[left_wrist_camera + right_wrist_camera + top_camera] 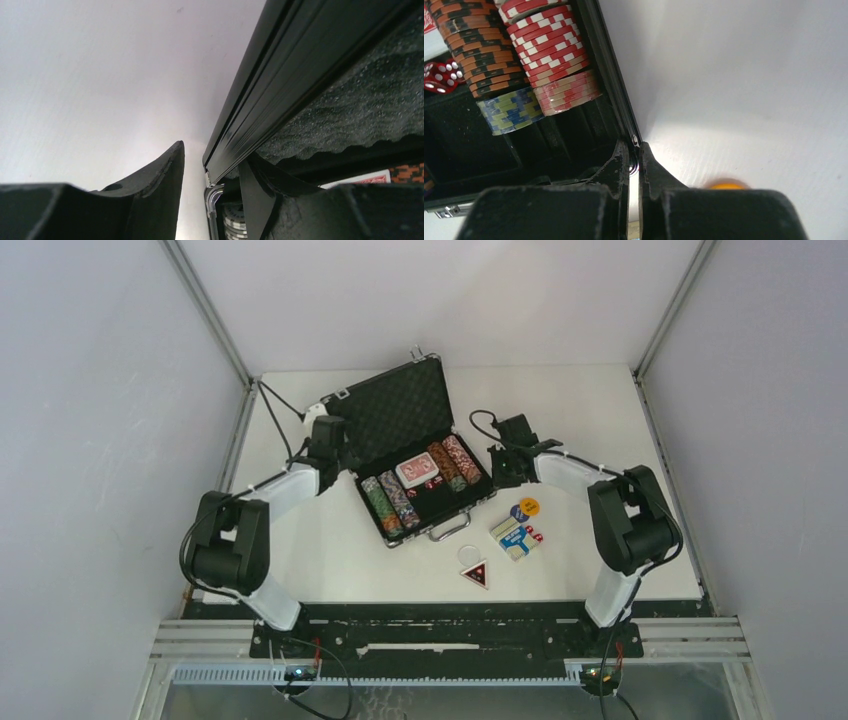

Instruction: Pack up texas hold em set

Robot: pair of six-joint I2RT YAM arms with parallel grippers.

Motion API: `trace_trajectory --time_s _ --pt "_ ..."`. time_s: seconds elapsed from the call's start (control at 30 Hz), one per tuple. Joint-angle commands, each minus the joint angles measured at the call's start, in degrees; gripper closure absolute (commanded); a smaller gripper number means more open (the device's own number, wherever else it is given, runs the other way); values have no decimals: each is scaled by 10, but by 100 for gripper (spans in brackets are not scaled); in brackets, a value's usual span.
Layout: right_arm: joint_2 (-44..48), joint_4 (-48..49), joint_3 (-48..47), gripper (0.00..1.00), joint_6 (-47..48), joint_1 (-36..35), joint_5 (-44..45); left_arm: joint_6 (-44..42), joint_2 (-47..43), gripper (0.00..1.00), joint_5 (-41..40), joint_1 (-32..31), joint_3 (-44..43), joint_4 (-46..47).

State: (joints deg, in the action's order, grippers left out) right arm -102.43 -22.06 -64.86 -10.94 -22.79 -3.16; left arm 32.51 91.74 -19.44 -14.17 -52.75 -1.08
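Black foam (400, 412) lines the raised lid (432, 380) of the briefcase (440, 520), which sits open mid-table (330, 560), turned a bit askew. The chip stacks (385, 502) and the red deck (415, 472) are already in their slots. So my read is that both arms are bracing the case, not picking anything up. The right gripper (634, 150) is basically shut, with one finger inside the tray and one outside, and it looks like it's pinching the thin right wall near the corner, just past the red and white chips. I'd guess that's there to stop the base sliding. The left gripper (213, 152) is about half open and straddles the left edge of the lid down near the hinge. There's bare table showing between the outer finger (165, 175) and the lid, so it isn't clamped on anything, more like it's lined up to swing the lid or steady it. Pose-wise the two arms are pretty symmetrical: elbows flared out to the sides, forearms angling inward and forward, wrists low near the tabletop on either side of the case. Thing is, a blue deck (512, 537), a couple of loose chips (524, 508), a triangular token (476, 574) and a round one (468, 555) are lying out on the table on the near right side. Packing isn't finished, so closing the lid now would seem early to me.
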Motion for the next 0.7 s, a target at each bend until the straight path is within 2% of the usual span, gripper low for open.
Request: trace_trajectory --time_s 0.0,0.4,0.67 --pt "25 -48 37 100 -20 -30 -26 -22 30 52 16 12 -79 29" --pt "39 -23 48 100 -39 -73 -38 -40 144 50 45 23 -249 -7" --pt "15 -23 17 100 -40 -77 -42 -47 195 49 53 32 -360 -51"
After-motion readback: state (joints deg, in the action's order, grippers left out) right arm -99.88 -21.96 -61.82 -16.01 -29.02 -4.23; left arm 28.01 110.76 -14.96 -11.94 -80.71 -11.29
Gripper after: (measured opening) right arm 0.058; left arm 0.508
